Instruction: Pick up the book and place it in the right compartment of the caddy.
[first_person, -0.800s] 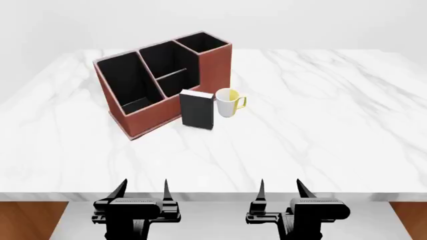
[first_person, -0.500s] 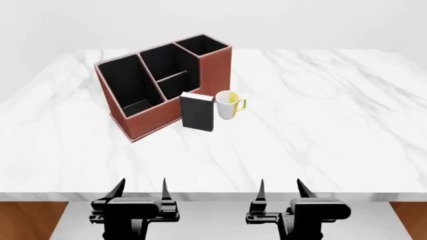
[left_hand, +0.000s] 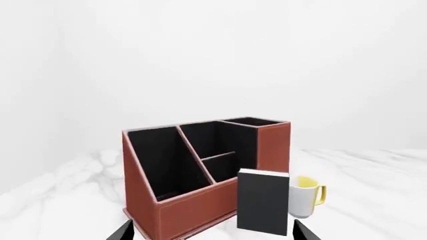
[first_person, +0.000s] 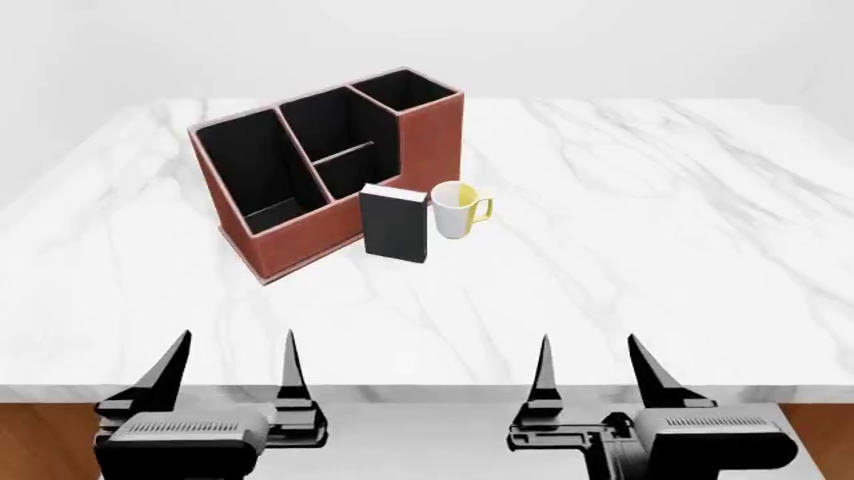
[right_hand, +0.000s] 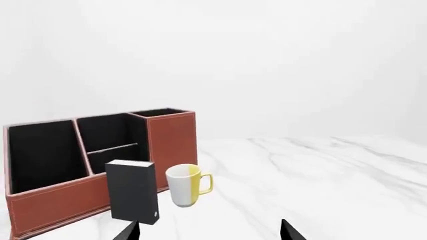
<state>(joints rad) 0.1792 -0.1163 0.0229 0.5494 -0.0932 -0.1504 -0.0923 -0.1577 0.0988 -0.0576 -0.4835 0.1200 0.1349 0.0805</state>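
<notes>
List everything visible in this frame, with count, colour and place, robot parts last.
Table: one, white marble, wood edge at the near corners.
Caddy: one, reddish-brown, black inside, four sections, far left of centre on the table.
Book: one, black with white page edges, upright in front of the caddy.
Mug: one, white and yellow, just right of the book.
Left gripper: one, black, open, at the near table edge.
Right gripper: one, black, open, at the near table edge.
</notes>
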